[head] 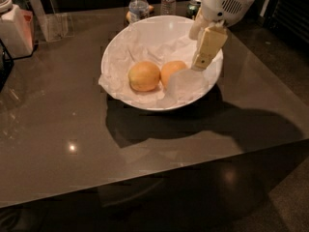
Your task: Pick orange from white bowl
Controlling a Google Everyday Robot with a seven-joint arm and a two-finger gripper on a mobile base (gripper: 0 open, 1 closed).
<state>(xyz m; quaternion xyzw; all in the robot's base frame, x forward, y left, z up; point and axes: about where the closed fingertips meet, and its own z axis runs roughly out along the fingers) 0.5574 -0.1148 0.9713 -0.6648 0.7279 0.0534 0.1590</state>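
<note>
While gripper [199, 65] hangs in glossy white bowl [159, 25] — round matte orange [172, 72] beside

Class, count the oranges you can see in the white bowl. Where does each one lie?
2. The paler orange lies left of centre in the white bowl; the orange sits to its right, partly behind crumpled paper, just left of the gripper. Paper may hide more.

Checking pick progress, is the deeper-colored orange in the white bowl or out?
In. The orange rests on paper inside the white bowl; the gripper hangs beside it.
</note>
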